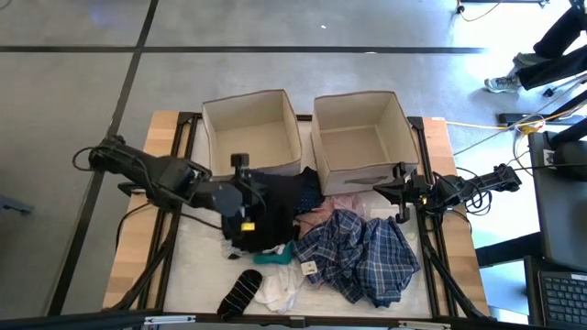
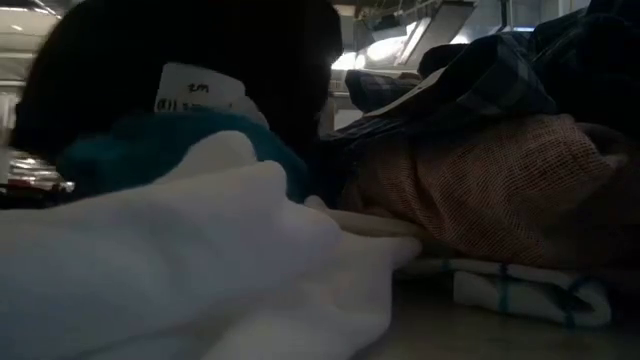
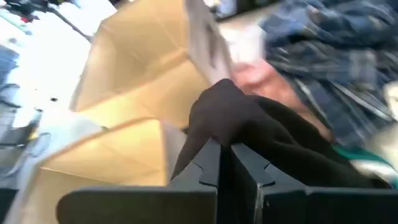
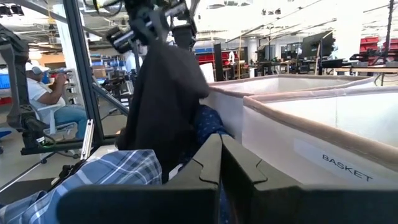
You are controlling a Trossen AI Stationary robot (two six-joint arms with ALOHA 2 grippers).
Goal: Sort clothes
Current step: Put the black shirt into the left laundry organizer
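Sorting has hardly begun, judging from the two beige boxes: the left box point(image 1: 249, 133) and the right box point(image 1: 359, 137) both look empty in the high view. Nearly all the clothes lie in one heap on the table point(image 1: 128, 266) in front of them. The biggest piece is the blue plaid shirt point(image 1: 362, 257), with a pink garment point(image 1: 321, 217) just beside it. A navy piece point(image 1: 303, 190) lies against the boxes. Nearer the table's front edge are a white garment point(image 1: 280, 286), a striped sock point(image 1: 240, 293) and a small teal item point(image 1: 271, 258).

The left gripper point(image 3: 227, 144) is closed on a black garment point(image 4: 163, 102) and holds it above the heap, near the left box. The right gripper point(image 4: 221, 142) waits beside the right box, closed and holding nothing.
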